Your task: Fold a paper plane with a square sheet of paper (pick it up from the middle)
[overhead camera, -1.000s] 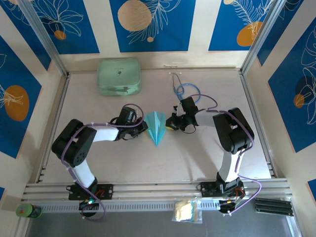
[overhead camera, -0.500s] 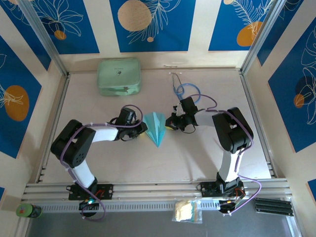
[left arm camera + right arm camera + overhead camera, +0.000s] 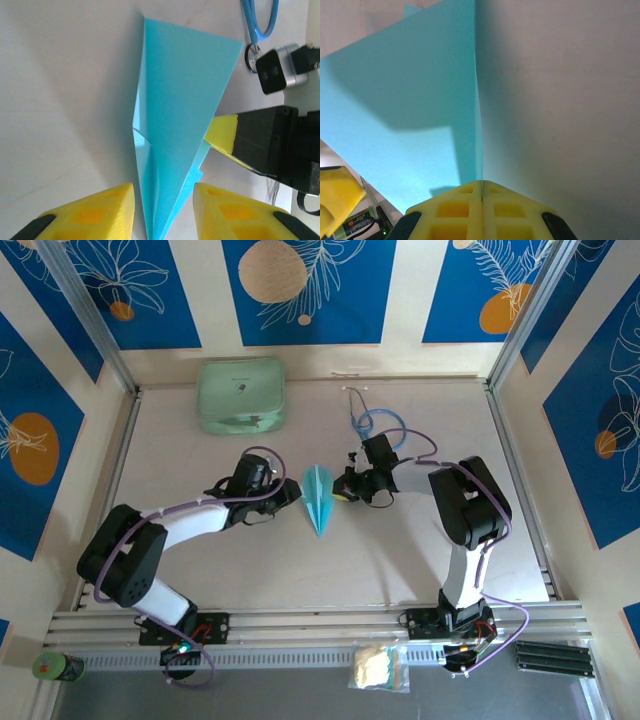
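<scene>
We are looking at the paper plane (image 3: pixel 319 498) lying at the centre of the table (image 3: pixel 400 560) in the top view, its point aiming at the bottom of the frame and its wide end toward the top. It is sitting between the two arms, well apart from the mint-green case (image 3: pixel 241 394) at the upper left and the stethoscope (image 3: pixel 372 420) at the upper centre.

The left gripper (image 3: pixel 162 210) is standing with its yellow fingers apart. In its wrist view they are straddling the narrow end of the plane at the bottom of the frame, with a gap showing on each side. The right gripper (image 3: pixel 481 200) is showing its fingers pressed together. The edge of the blue wing is running straight into the seam between them, so we are judging that it is pinching that edge. In the left wrist view its yellow tip is meeting the right side of the plane.

We are expecting this paper to be very light, thin and limp. It should bend under its own weight, slide easily on the smooth table and crumple or tear under a hard squeeze. We are judging the layered spine near the middle to be the stiffest place to grip, rather than a single loose wing.
</scene>
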Robot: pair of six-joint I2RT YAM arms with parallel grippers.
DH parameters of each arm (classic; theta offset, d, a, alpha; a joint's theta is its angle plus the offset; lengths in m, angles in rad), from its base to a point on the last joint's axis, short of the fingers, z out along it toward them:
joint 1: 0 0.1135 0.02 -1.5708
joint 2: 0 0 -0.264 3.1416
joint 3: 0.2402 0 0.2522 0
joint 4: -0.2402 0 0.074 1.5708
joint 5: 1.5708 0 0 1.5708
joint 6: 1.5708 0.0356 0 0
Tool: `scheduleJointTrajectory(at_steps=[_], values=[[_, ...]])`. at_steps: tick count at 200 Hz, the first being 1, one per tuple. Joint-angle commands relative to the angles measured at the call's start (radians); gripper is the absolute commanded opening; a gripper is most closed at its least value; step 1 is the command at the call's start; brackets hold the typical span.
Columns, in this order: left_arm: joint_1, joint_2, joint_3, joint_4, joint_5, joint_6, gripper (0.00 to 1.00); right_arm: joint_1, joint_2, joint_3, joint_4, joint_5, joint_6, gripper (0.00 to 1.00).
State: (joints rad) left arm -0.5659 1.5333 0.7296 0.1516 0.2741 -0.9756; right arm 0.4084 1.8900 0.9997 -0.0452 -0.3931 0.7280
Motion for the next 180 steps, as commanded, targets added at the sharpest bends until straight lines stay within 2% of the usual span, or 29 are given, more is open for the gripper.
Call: scheduleJointTrajectory(at_steps=[1,36,94,143,180], values=[[-0.018,0.042,0.006,0.055,0.04,-0.013,0.36,0.006,0.023,0.027,-0.028,-0.016,-0.015,0.02],[-0.023,0.109,0.036,0.097,0.114,-0.012,0.32,0.006,0.021,0.026,-0.029,-0.016,-0.014,0.02],[-0.029,0.139,0.045,0.115,0.151,-0.016,0.27,0.001,0.023,0.02,-0.015,-0.029,-0.006,0.02],[-0.043,0.168,0.065,0.105,0.164,-0.013,0.29,-0.001,0.023,0.023,-0.018,-0.029,-0.006,0.02],[-0.059,0.153,0.089,0.032,0.133,0.031,0.31,-0.001,0.024,0.025,-0.023,-0.029,-0.007,0.02]])
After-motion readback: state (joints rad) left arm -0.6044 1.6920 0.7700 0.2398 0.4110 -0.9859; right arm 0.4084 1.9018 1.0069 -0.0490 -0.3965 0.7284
